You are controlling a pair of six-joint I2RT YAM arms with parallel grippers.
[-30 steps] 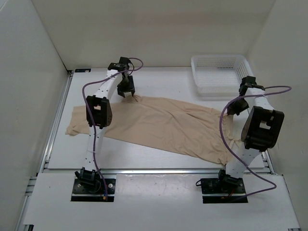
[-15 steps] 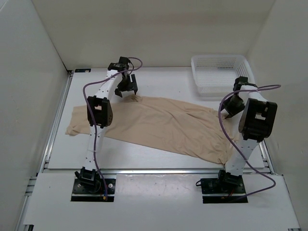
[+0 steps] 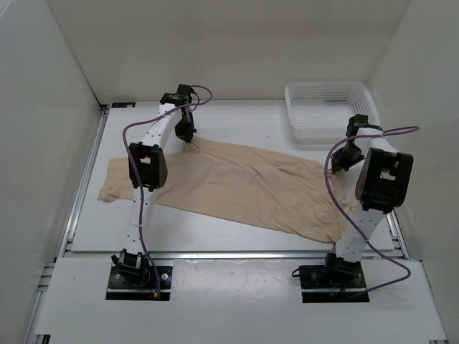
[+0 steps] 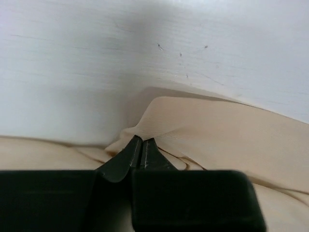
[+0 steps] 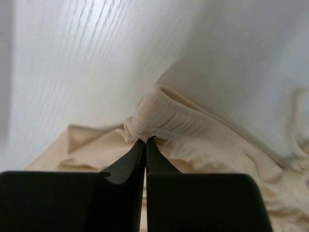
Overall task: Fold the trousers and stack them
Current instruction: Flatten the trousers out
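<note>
The beige trousers (image 3: 237, 188) lie spread flat across the white table, running from the left edge to the right side. My left gripper (image 3: 186, 133) is at their far upper edge, shut on a pinched fold of the fabric (image 4: 159, 123). At the right end of the cloth, near the waistband, my right gripper (image 3: 343, 159) is shut on a bunched, stitched hem (image 5: 154, 116). In both wrist views the black fingers meet tip to tip with cloth puckered at the tips.
A white mesh basket (image 3: 326, 111) stands at the back right corner, just behind the right gripper. White walls close in the table on three sides. A metal rail (image 3: 82, 179) runs along the left edge.
The left gripper shut on the trousers' edge. The right arm swung left and its gripper came down on the right end.
</note>
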